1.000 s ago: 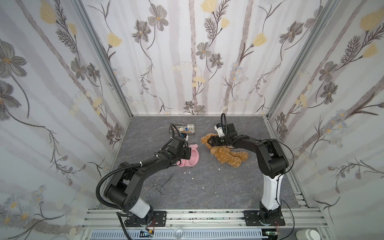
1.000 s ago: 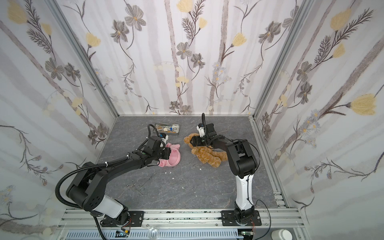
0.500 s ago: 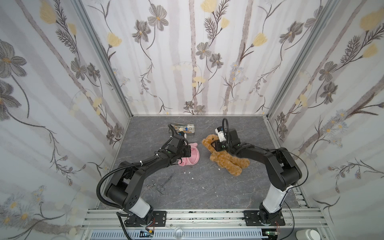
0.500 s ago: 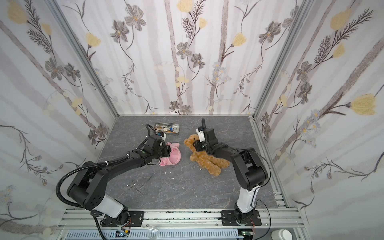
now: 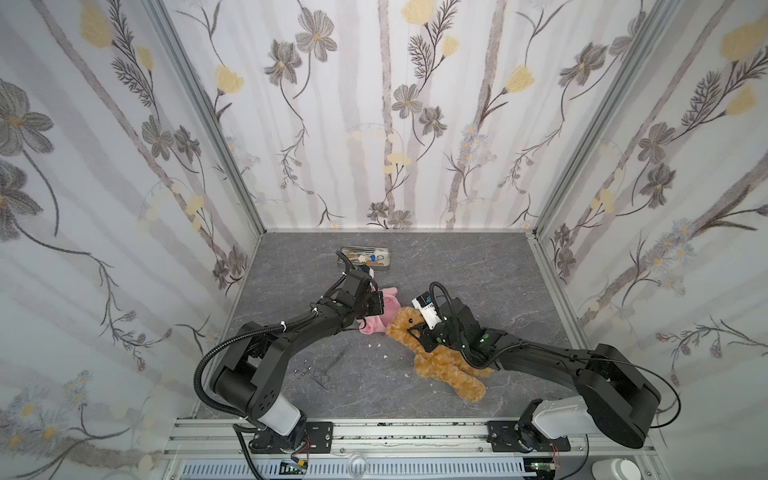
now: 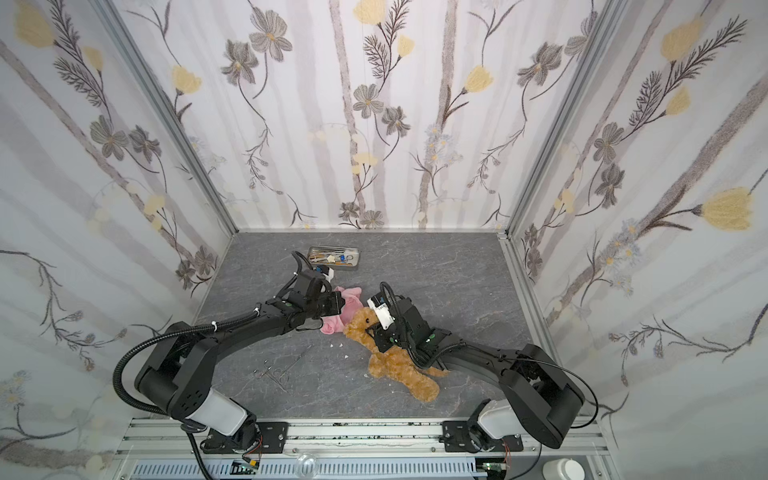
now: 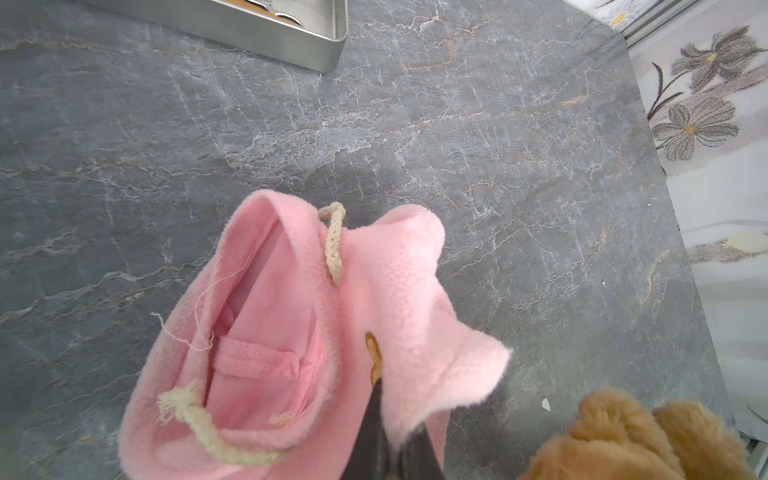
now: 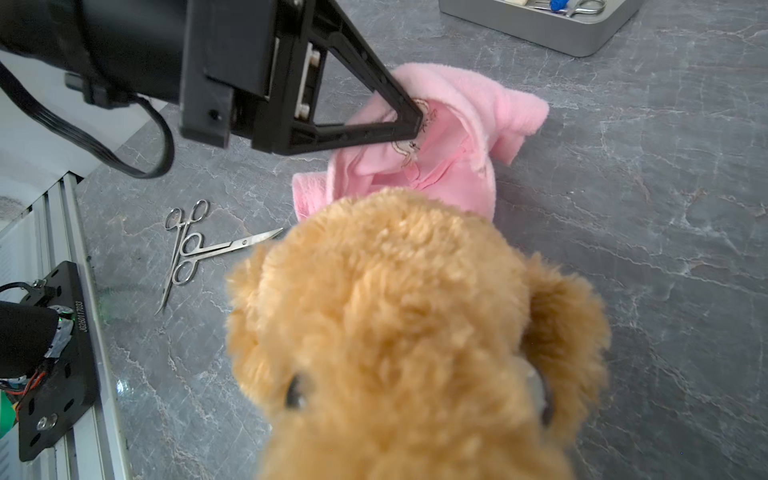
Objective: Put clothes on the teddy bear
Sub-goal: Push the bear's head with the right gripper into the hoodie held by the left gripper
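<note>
Left pincer (image 8: 417, 120): pinching the pink shirt (image 7: 395, 282), centre of frame.
Right pincer (image 5: 412, 331): clamped at the teddy bear (image 5: 446, 368)'s neck, its head just beside the shirt.

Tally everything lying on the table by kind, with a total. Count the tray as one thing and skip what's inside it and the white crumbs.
teddy bear: 1
pink hoodie: 1
metal tray: 1
steel scissor-handled tools: 2
Total: 5

Bright, even light — near-field blur
</note>
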Robot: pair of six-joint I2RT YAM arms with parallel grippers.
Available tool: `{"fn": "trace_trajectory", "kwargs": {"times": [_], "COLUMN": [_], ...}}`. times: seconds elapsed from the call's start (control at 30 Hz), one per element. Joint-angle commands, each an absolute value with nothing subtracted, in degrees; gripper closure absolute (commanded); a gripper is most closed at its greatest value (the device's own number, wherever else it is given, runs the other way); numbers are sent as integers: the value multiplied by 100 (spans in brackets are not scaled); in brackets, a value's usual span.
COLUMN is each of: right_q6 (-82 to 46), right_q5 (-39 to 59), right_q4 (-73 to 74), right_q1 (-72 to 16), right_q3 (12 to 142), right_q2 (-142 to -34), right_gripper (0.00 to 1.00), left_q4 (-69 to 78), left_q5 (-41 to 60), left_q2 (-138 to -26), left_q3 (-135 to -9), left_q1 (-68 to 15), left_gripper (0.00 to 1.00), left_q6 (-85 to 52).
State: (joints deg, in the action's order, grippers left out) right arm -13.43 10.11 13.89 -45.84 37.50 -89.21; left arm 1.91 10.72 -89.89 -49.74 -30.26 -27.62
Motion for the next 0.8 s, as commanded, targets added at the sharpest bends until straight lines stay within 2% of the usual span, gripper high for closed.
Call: {"fn": "trace_trajectory", "kwargs": {"times": [0.0,0.27,0.47,0.77], "right_q6": [-1437,-1925,-2412,-2303], "right_q5": [545,-24,-824,-1302], "right_q4": [1776,1802,1558,1081], "right_q1": [-4588,-4657,-4937,-5236], "right_q3": [3975,4271,4495,4861], "right_q2": [-9061,-9673,-9910,-10058], "right_gripper": [80,83,87,88], "left_q4": [317,316,316,299], "left_q5": [1177,1359,1564,1531], "left_q2": [-8967,-8898,-8789,-8847], "left_q3": [-4981,-4937,-4981,-5045], "left_q1": [-3024,-3038,-3089,-3153], "left_gripper": [100,100,100,100], "left_q6": [-2747,-2872,-3132,-3341]}}
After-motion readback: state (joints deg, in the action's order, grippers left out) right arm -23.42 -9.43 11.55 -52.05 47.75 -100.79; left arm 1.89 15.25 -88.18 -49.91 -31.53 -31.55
